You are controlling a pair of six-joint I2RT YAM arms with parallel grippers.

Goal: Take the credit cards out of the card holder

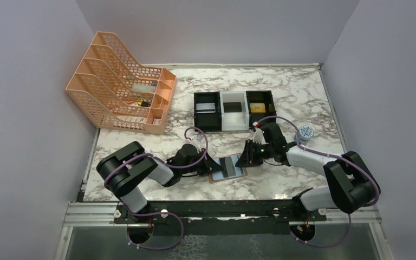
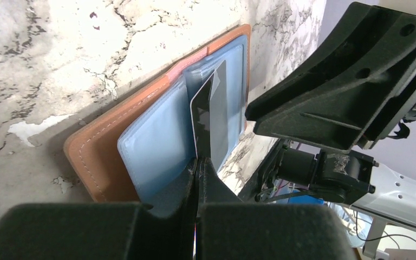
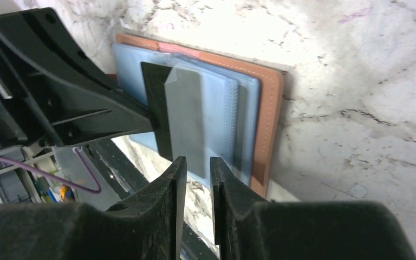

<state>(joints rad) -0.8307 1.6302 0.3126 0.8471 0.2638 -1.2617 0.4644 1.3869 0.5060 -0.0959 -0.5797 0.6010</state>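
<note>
The marble table [image 1: 303, 97] carries everything. In the top view, an orange mesh file rack [image 1: 120, 81] sits at 10 o'clock from the table's middle. A row of 3 box trays [image 1: 234, 124], black, white and black, stands at about 12 o'clock. A gold card [image 1: 257, 108] lies in the right black tray.

The card holder [image 1: 220, 174] lies spread open and flat at 6 o'clock from the trays, between the 2 arms. Its tan leather faces down and its pale blue pockets face up.

The left gripper [image 2: 197, 168] reaches in from the holder's 9 o'clock side. Its fingers are pressed together, pinching the edge of the dark grey card [image 2: 203, 124]. That card is partly out of a clear pocket and tilts up off the lining. Its far part is under the translucent sleeve.

The right gripper [image 3: 195, 168] sits at the holder's 3 o'clock side with its fingers a narrow slit apart and nothing between them. Whether it touches the holder cannot be told.

A small round blue-and-white object [image 1: 305, 131] rests at 2 o'clock from the holder, well apart from it.
</note>
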